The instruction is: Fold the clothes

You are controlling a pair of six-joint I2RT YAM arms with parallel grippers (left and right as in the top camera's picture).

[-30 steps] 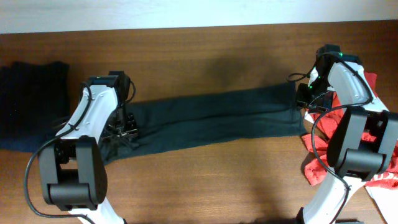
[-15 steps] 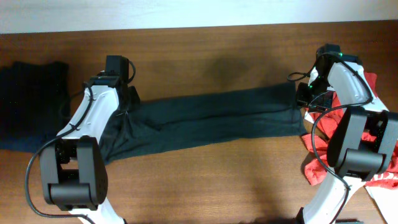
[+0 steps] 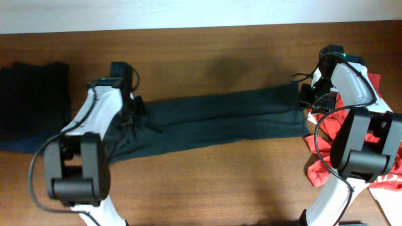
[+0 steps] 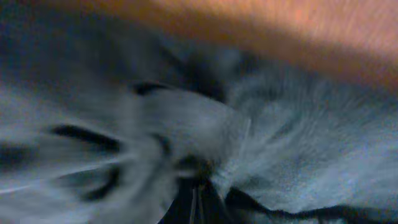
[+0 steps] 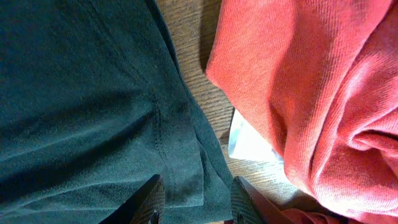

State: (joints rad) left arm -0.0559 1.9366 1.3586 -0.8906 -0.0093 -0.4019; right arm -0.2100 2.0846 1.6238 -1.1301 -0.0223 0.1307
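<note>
While left pincer [image 3: 130, 114] pinches green garment [image 3: 220, 119], right pincer [image 5: 198, 202] astride its hem.

dark green garment [image 3: 220, 119]: soft matt knit cloth, stitched seams. red garment [image 5: 311, 81], right: matt knit cloth, fine rib. black garment [image 3: 31, 94], far left: matt cloth. table [image 3: 220, 182]: brown wood, visible grain, slight sheen. left arm [image 3: 94, 116]: smooth white plastic shell, glossy.

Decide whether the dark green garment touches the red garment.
Touching, at the dark green garment's lower right corner. Elsewhere, the right wrist view shows bare wooden table between the dark green garment and the red garment.
</note>
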